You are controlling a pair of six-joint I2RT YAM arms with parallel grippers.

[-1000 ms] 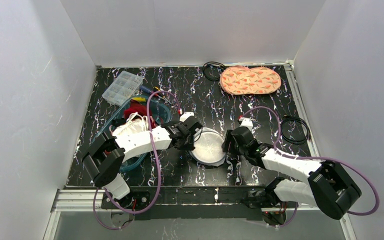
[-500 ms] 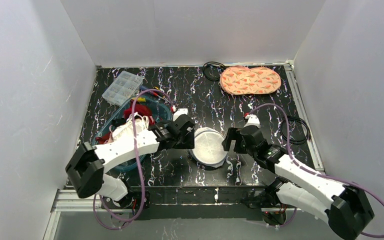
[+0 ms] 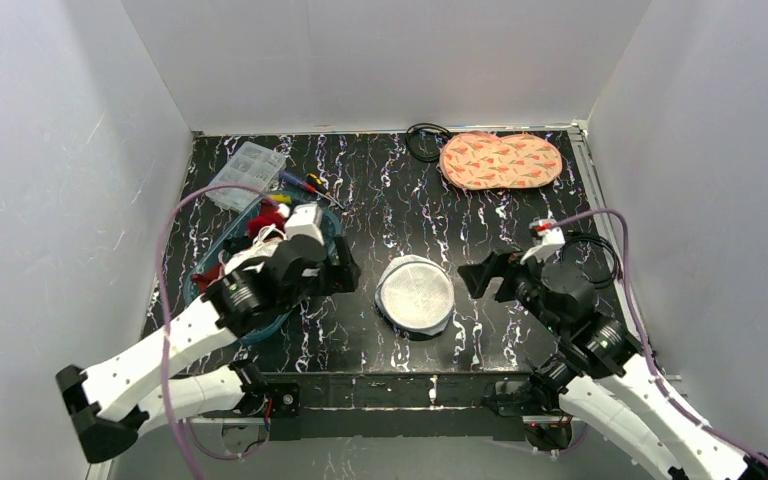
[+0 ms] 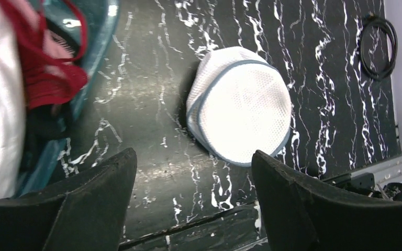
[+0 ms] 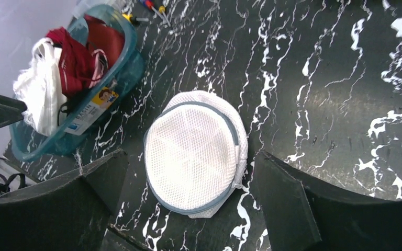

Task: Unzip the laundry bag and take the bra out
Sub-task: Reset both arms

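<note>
The laundry bag point(image 3: 415, 295) is a round white mesh drum with blue-grey zipper trim. It lies alone on the black marbled table near the front edge, its flat end up, and it looks closed. It also shows in the left wrist view as the laundry bag point(image 4: 241, 104) and in the right wrist view as the laundry bag point(image 5: 193, 144). My left gripper point(image 3: 343, 272) hangs open to the bag's left, apart from it. My right gripper point(image 3: 480, 275) hangs open to its right, also apart. Both wrist views, left gripper point(image 4: 192, 157) and right gripper point(image 5: 189, 157), show empty jaws. The bra is hidden.
A teal basket point(image 3: 315, 215) of red and white clothes stands beneath the left arm. At the back are a clear compartment box point(image 3: 245, 172), screwdrivers point(image 3: 305, 182), a patterned oval pad point(image 3: 500, 160) and a cable coil point(image 3: 425, 140). Another cable coil point(image 3: 590, 260) lies at the right edge.
Both grippers were at the bag's sides a second ago. They have opened and drawn back, left arm leftward, right arm rightward. The bag stays on the table.
</note>
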